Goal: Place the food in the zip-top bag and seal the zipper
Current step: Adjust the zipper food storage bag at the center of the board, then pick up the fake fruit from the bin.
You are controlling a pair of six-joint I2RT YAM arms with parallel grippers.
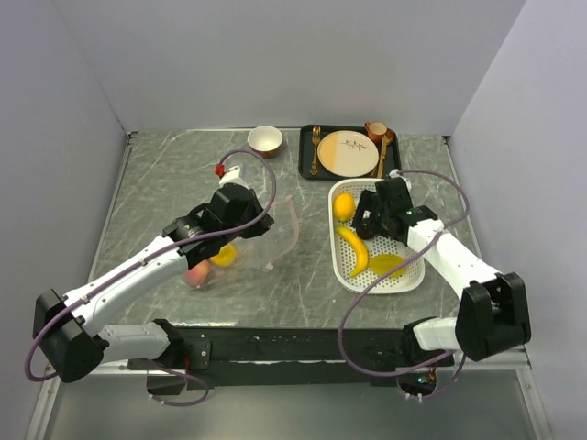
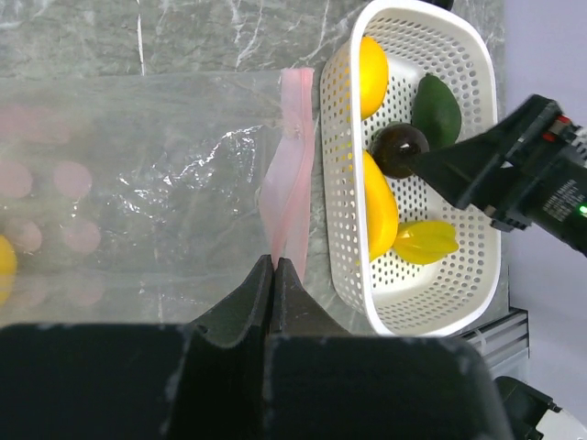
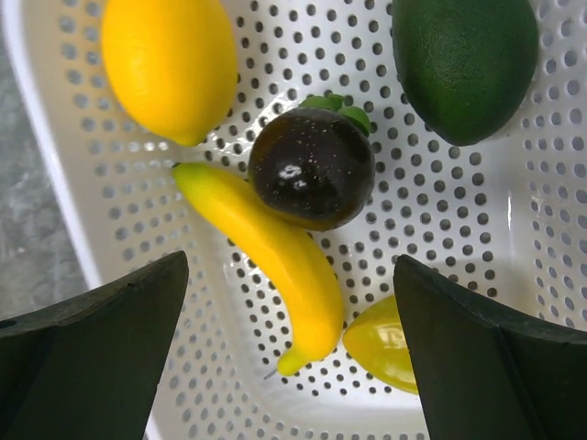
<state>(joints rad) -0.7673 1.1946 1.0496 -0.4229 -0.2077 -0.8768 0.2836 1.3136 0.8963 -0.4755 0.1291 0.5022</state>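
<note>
Top, left-wrist and right-wrist views of the bagging task, partly done. The zip-top bag (image 1: 261, 240) lies on the table (image 1: 165, 174) left of centre, its mouth turned toward the right edge. At least two pieces of food sit inside it: a pink peach (image 1: 196, 273) and an orange-yellow round piece (image 1: 223, 256). The zipper (image 2: 292, 174) hangs folded and unsealed along the mouth. The left gripper (image 2: 275, 268) has its jaws pressed together, apparently pinching the mouth edge of the bag just below the pink strip.

The white basket (image 1: 341, 275) stands near the right edge, just beside the bag's mouth. It holds a yellow lemon-shaped fruit (image 3: 170, 64), a banana (image 3: 266, 257), a dark purple ball (image 3: 312, 170), a dark green fruit (image 3: 463, 64) and a yellow-green piece (image 3: 385, 348). The right gripper (image 3: 292, 266) hovers over them with jaws spread wide and nothing between them.

Judged progress: under half. Five pieces await transfer, and sealing has not begun.
</note>
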